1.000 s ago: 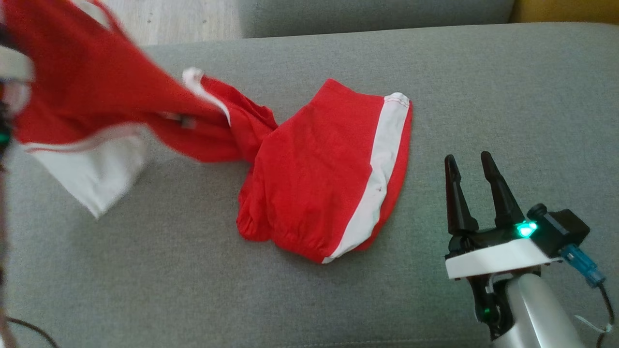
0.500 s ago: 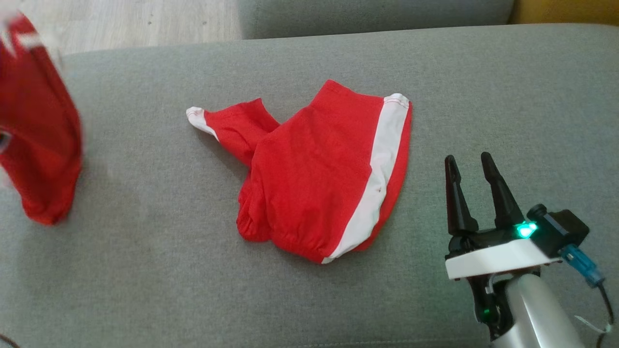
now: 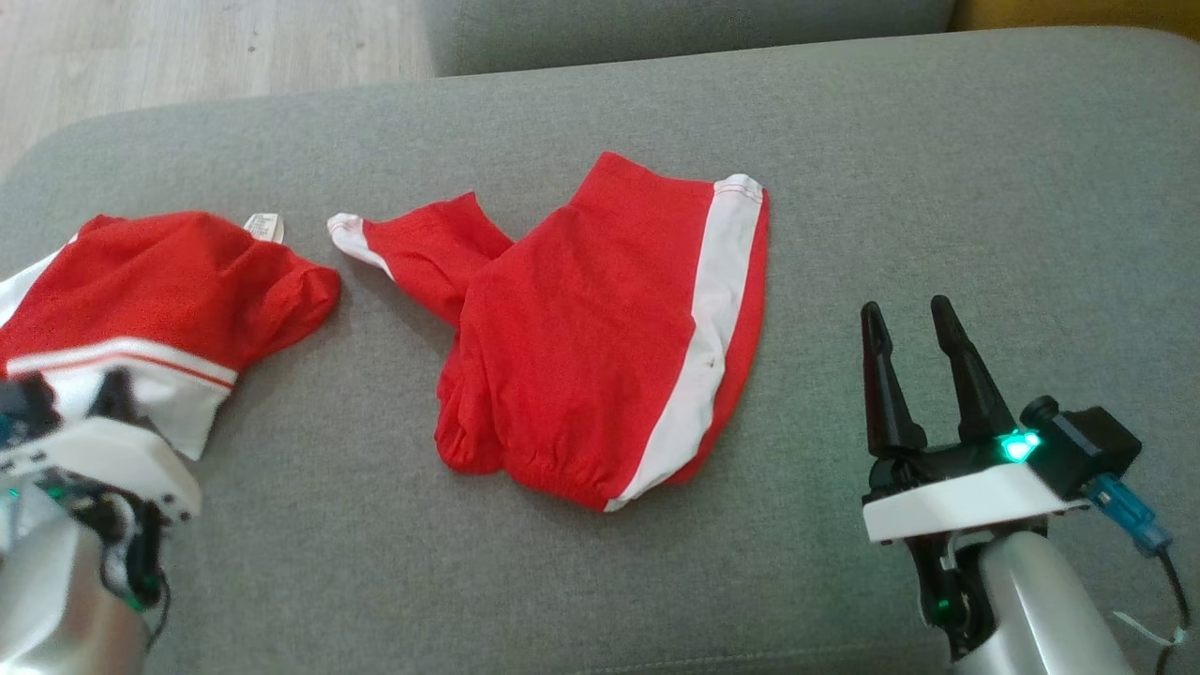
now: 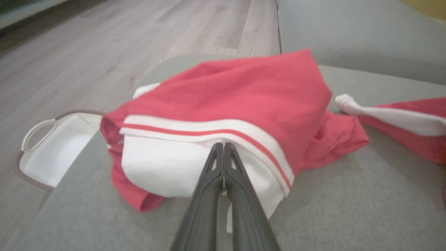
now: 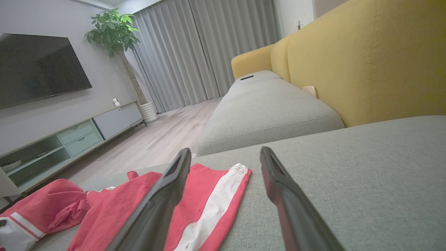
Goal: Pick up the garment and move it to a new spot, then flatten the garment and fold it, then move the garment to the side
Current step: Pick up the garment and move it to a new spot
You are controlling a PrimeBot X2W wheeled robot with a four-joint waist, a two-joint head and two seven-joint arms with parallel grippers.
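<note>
The garment (image 3: 169, 281), red with a white panel and a thin red stripe, lay bunched at the left end of the grey sofa cushion (image 3: 937, 169), close to its left edge. The left gripper (image 4: 223, 145) had its fingers pressed together, pinching the fabric at the seam of the white panel on the garment's near side. Just to the right, apart from it by a narrow strip of cushion, a second red garment (image 3: 581, 347) with a white side stripe lay spread near the middle of the cushion. The right gripper (image 3: 906, 307) hung at the near right, fingers spread and holding nothing, well clear of both pieces. Past the cushion's left edge a white container (image 4: 55, 150) sat on the wooden floor (image 3: 187, 47).
</note>
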